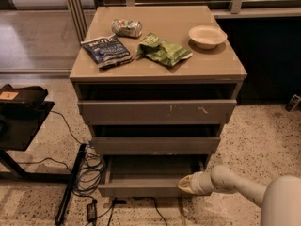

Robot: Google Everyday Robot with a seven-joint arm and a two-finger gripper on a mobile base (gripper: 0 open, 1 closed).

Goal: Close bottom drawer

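Note:
The bottom drawer is the lowest of three in the grey-taupe cabinet. It stands pulled out, its empty tray visible from above, its plain front facing me. My gripper is at the right end of that front, its pale tip touching the drawer's front edge. The white arm runs from it to the lower right corner. The middle drawer and the scratched top drawer stand slightly out above it.
On the cabinet top lie a blue bag, a green chip bag, a crushed can and a white bowl. A black stand and loose cables are at left on the speckled floor.

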